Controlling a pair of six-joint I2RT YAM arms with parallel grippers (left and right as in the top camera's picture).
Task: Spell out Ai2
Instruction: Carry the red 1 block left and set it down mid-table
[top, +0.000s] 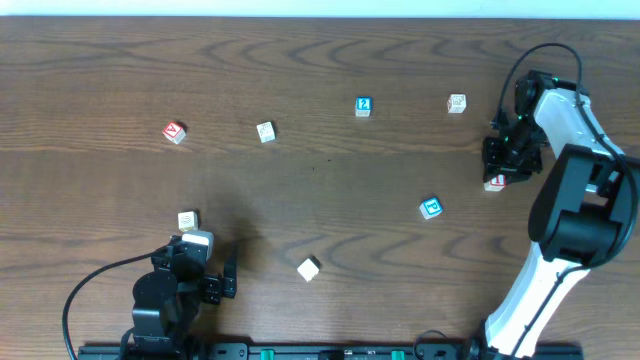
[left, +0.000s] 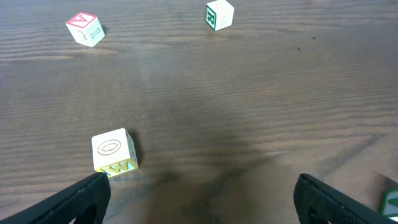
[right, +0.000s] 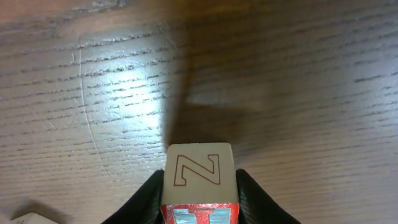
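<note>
Right fingers (right: 148, 196) tight on a red-trimmed block (right: 198, 170); left fingers (left: 76, 201) wide apart, O block (left: 114, 150) just beside one.

The left gripper (left: 202, 190) hangs over a brown wooden table (left: 267, 106). Its two dark fingers (left: 74, 202) are spread wide at the bottom corners with nothing between them. Just ahead of the left finger sits a cream block (left: 114, 149), with an O on top and a yellow W on its near face. Farther off lie a red-lettered block (left: 85, 28) showing an A and a green-lettered block (left: 219, 14), well apart.
</note>
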